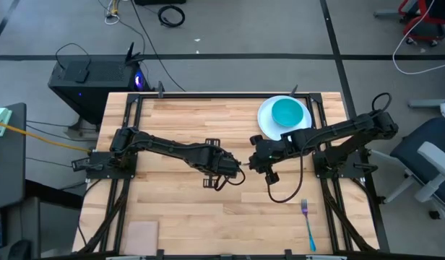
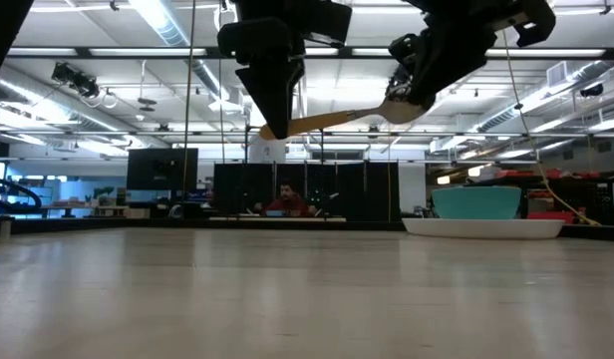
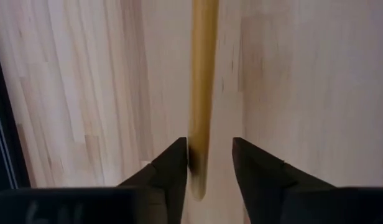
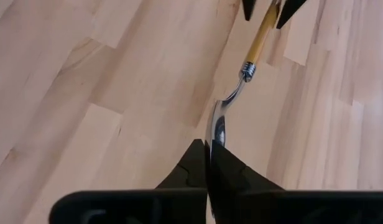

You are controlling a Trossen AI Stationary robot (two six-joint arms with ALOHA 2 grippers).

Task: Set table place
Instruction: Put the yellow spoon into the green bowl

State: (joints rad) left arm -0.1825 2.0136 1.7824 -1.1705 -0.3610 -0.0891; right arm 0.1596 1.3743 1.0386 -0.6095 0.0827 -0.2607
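Spoon: the orange-handled metal spoon (image 4: 240, 81) hangs in the air above the middle of the table (image 1: 172, 217), lying roughly level between my two arms, so this looks like a hand-over.
Right jaws: my right gripper (image 4: 208, 155) is clamped on the spoon's metal bowl end, carrying its weight; its fingers (image 4: 226, 165) are pressed together with the metal edge between them.
Left jaws: my left gripper (image 3: 210, 163) stands slightly apart around the tip of the orange handle. One finger (image 3: 173, 165) seems to touch the handle, the other sits just beside it with a gap, so I judge I have no grip there.
Plate and bowl: the white plate (image 1: 265, 123) sits at the far right part of the table with the teal bowl (image 1: 288, 112) on it, already stacked as the centre of the place.
Fork: the blue-handled fork (image 1: 308, 225) lies near the right near edge, well apart from the plate, probably waiting its turn.
Pad: a tan pad (image 1: 141, 235) rests at the near left corner, unused.
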